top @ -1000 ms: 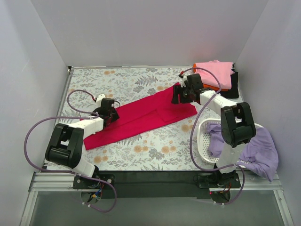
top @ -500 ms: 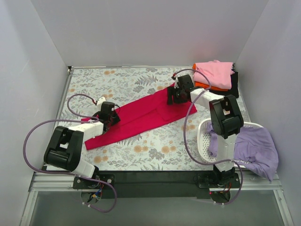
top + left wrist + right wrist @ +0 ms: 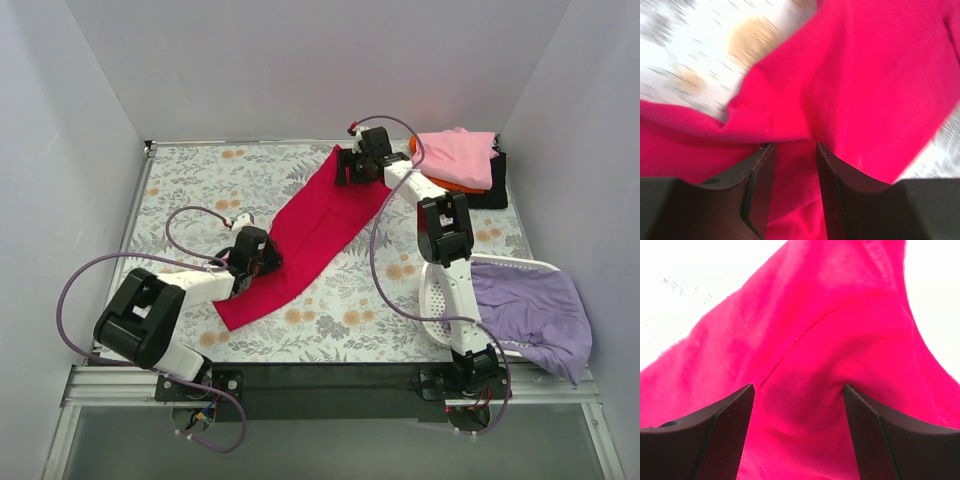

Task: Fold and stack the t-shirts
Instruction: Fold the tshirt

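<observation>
Crimson t-shirt [image 3: 310,225] is stretching across the desk [image 3: 200,180] left of the basket [image 3: 432,290], its long axis slanting from near-left to far-right, beyond the basket. Left tool [image 3: 268,258] is pressing on its near part, jaws narrow; right tool [image 3: 345,168] is resting on the far tip, jaws wider.

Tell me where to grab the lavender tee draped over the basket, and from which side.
Pinch the lavender tee where its left edge lies folded inside the basket, coming down from above. Its outer part hangs slack over the basket's right side and would likely just slide. The right end effector suits, once it leaves the red tee.
</observation>
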### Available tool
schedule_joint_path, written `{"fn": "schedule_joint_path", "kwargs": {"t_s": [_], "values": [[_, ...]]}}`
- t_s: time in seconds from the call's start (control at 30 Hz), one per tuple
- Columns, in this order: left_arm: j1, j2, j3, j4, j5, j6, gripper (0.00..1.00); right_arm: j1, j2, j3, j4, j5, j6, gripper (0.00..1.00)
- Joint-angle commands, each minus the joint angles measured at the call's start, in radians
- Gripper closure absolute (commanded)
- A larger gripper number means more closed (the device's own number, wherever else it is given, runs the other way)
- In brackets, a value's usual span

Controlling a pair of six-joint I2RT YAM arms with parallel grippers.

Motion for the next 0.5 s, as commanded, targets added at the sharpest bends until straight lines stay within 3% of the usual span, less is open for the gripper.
{"fn": "schedule_joint_path", "kwargs": {"t_s": [0.0, 0.1, 0.27, 0.37, 0.47], "values": [[-0.098, 0.0, -0.049, -0.072, 0.106, -0.115, 0.64, -0.003, 0.098, 0.149, -0.076, -0.113, 0.014, 0.34], [-0.166, -0.003, -0.039, -0.033, 0.107, -0.176, 0.64, -0.004, 0.152, 0.24, -0.059, -0.175, 0.02, 0.33], [-0.226, -0.009, 0.024, -0.024, 0.051, -0.201, 0.64, -0.017, 0.087, 0.205, 0.022, -0.224, 0.025, 0.32], [-0.226, -0.047, 0.053, -0.082, 0.0, -0.188, 0.64, -0.018, -0.046, 0.091, 0.062, -0.206, -0.014, 0.32], [-0.226, -0.118, 0.058, -0.136, -0.07, -0.151, 0.64, -0.017, -0.24, -0.122, 0.125, -0.177, -0.032, 0.32]]}}
